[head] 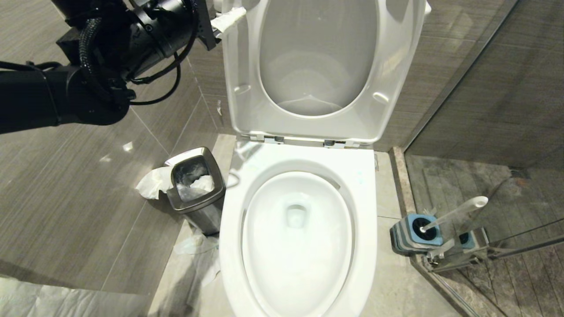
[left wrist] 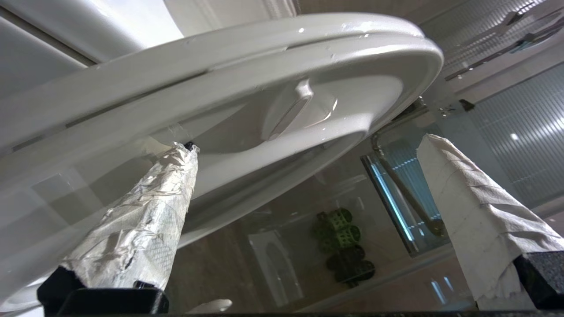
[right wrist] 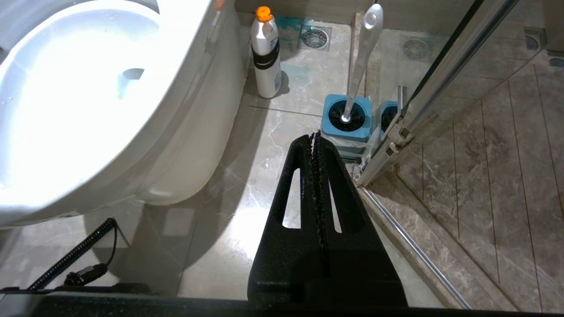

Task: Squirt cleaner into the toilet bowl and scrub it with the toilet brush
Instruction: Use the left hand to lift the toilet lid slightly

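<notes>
- The right claw (right wrist: 315, 141) hangs low beside the toilet, clenched, its two black fingers pressed flat together with nothing between them.
- Just beyond its tip, the toilet brush (right wrist: 361, 57) stands in its square blue holder (right wrist: 348, 115) on the floor (right wrist: 273, 145), pressed against the frame of the glass shower door (right wrist: 445, 66). Its thin white handle leans away from the bowl.
- A white bottle (right wrist: 265, 57) with an orange cap and a dark band stands on the floor between the toilet and the wall, well apart from the brush holder. Its label is too small to read.
- The toilet bowl (head: 298, 246) sits in the middle of the head view, open, glossy white, with clear water at the drain; a few faint blue specks show on the rim (head: 360, 177) near the hinges. No brand mark can be read.
- The seat and lid (head: 317, 66) are raised together against the wall.
- To the robot's left of the bowl, a small steel bin (head: 197, 189) with a plastic liner holds crumpled paper; more paper (head: 152, 182) lies touching its side.
- The left claw (left wrist: 308, 145) is up at the top edge of the raised seat, released, its two paper-wrapped fingers (left wrist: 145, 220) spread wide. One fingertip touches or nearly touches the seat's underside; the other stands clear. It holds nothing.
</notes>
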Controlling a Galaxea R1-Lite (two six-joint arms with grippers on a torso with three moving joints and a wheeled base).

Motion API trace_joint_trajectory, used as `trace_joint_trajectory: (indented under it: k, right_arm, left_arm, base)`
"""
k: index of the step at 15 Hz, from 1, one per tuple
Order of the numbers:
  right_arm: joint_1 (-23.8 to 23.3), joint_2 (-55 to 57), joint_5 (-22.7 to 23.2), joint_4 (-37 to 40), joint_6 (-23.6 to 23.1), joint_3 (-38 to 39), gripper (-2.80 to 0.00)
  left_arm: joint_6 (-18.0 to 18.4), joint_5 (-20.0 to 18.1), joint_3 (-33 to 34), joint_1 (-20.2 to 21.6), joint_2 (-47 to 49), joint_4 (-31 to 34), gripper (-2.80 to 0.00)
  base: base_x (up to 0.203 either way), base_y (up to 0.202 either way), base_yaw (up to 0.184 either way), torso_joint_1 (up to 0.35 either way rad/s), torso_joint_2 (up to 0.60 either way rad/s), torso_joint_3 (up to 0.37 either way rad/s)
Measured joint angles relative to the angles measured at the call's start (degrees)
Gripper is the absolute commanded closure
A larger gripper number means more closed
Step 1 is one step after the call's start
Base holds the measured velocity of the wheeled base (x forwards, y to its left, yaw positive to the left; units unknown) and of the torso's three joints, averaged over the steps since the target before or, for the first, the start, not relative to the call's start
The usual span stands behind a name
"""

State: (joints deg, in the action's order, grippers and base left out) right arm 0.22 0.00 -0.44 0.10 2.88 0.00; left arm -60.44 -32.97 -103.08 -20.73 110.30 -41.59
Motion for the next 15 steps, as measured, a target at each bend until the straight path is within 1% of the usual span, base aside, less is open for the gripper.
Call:
trace_joint_trajectory:
  k: [3,8,13,15]
  right_arm:
    - [-0.01,0.0,0.02,0.0,-0.01,0.0,0.0]
    - [-0.01,0.0,0.0,0.0,0.01,0.0,0.0]
    - [0.0,0.0,0.0,0.0,0.01,0.0,0.0]
    - [0.0,0.0,0.02,0.0,0.01,0.0,0.0]
  left_arm:
    - [3.71,2.7,-0.3,-0.79,1.38,0.0,-2.8]
    - [9.43,5.18,-1.04,-1.44,3.91,0.0,-2.8]
    - [12.27,8.11,-4.18,-1.8,7.21,-0.05,-2.8]
    - [14.01,8.91,-5.15,-1.94,8.35,-0.2,-2.8]
  base:
    - [0.0,0.0,0.0,0.0,0.0,0.0]
    - [0.0,0.0,0.0,0.0,0.0,0.0]
    - [0.0,0.0,0.0,0.0,0.0,0.0]
    - [0.0,0.0,0.0,0.0,0.0,0.0]
